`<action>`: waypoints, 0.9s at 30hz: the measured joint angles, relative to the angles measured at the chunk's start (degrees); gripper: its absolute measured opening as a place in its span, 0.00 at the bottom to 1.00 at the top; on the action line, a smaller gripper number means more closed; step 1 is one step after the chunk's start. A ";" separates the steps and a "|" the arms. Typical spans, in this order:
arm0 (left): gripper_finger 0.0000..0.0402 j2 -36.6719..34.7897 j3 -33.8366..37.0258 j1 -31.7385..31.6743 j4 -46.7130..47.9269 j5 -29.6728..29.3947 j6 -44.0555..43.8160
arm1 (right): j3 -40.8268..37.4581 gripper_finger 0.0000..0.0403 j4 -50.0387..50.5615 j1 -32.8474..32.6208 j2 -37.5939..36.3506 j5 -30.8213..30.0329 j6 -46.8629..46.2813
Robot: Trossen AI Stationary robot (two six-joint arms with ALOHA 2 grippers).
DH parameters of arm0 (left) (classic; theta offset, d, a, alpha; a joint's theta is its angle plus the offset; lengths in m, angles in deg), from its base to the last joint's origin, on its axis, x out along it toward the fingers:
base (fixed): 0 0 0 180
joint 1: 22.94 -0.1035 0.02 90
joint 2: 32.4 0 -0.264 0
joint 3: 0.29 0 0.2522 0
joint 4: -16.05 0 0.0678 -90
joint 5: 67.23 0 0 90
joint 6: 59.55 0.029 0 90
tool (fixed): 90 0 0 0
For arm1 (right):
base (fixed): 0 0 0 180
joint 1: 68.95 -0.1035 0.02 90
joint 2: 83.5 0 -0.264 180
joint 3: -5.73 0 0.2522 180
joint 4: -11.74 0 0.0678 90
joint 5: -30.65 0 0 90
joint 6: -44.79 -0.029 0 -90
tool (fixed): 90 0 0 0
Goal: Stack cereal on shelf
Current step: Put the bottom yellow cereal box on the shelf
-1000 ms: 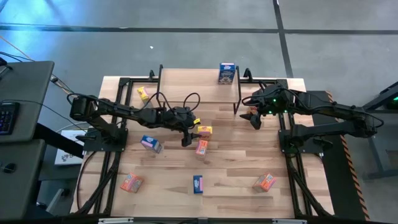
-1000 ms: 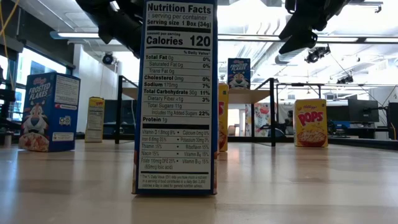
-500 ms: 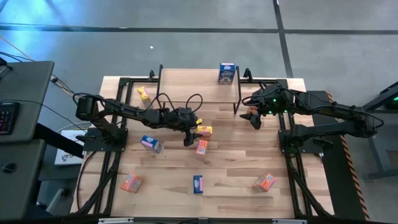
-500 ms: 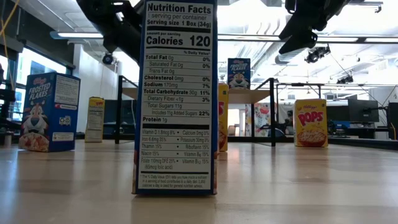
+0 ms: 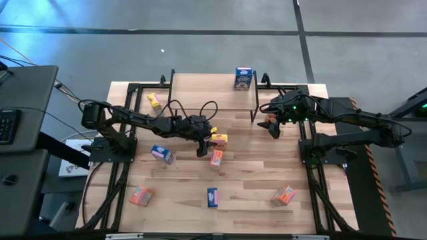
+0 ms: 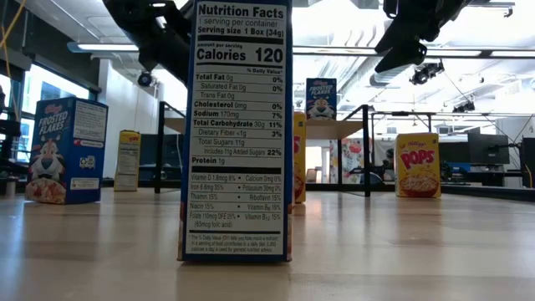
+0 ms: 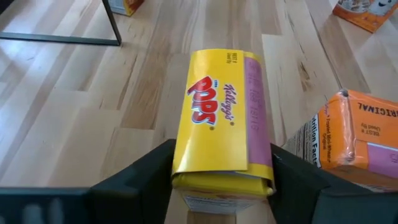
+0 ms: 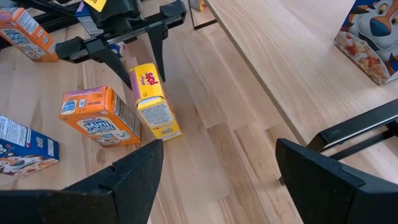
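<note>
A yellow cereal box (image 7: 217, 112) stands upright on the table, just in front of the shelf (image 5: 213, 90); it also shows in the high view (image 5: 220, 139). An orange-red box (image 5: 216, 157) stands beside it. My left gripper (image 5: 207, 142) is open and low, with one finger on either side of the yellow box's near end (image 7: 221, 180); I see no clear touch. One blue box (image 5: 243, 78) stands on the shelf top. My right gripper (image 5: 270, 127) is open and empty, above the table by the shelf's right legs.
Other boxes are spread over the table: a yellow one (image 5: 153, 101) at the far left, a blue one (image 5: 162, 154), an orange-red one (image 5: 141, 195), an upright blue one (image 5: 212, 197) near the front edge, and an orange-red one (image 5: 283, 195) at the front right.
My left gripper has gone a little toward the table's right edge, up to the yellow box, and has then kept still. The boxes have not moved.
</note>
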State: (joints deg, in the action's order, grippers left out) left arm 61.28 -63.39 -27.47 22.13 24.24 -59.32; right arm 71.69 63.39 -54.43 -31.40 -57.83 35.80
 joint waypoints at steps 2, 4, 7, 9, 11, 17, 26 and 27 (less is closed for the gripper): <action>0.49 -0.01 0.00 0.06 -0.02 0.00 0.00 | 0.00 0.75 0.00 -0.01 0.00 0.00 0.00; 0.47 0.00 0.00 0.08 -0.05 0.00 0.00 | 0.00 0.75 0.00 0.00 0.00 0.00 0.00; 0.46 0.01 0.00 0.08 -0.18 0.02 0.00 | 0.00 0.75 0.02 0.00 0.00 0.00 0.00; 0.45 -0.01 0.00 0.08 -0.26 0.02 0.00 | 0.00 0.75 0.02 -0.01 0.00 0.00 0.00; 0.44 0.01 0.00 0.10 -0.26 0.02 0.00 | 0.00 0.75 0.02 0.00 0.00 0.00 0.00; 0.43 -0.01 0.00 0.10 -0.37 0.07 0.00 | 0.00 0.75 0.02 0.00 0.00 0.00 0.00; 0.43 -2.27 0.02 0.10 0.12 0.09 0.00 | 0.00 0.75 0.04 0.00 0.00 0.00 0.00; 0.43 -2.83 0.00 0.12 -0.13 0.09 0.00 | 0.00 0.75 0.04 -0.02 0.00 0.00 0.00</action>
State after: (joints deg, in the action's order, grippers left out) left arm 58.45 -63.39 -27.35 21.99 24.33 -59.32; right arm 71.69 63.44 -54.44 -31.40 -57.83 35.80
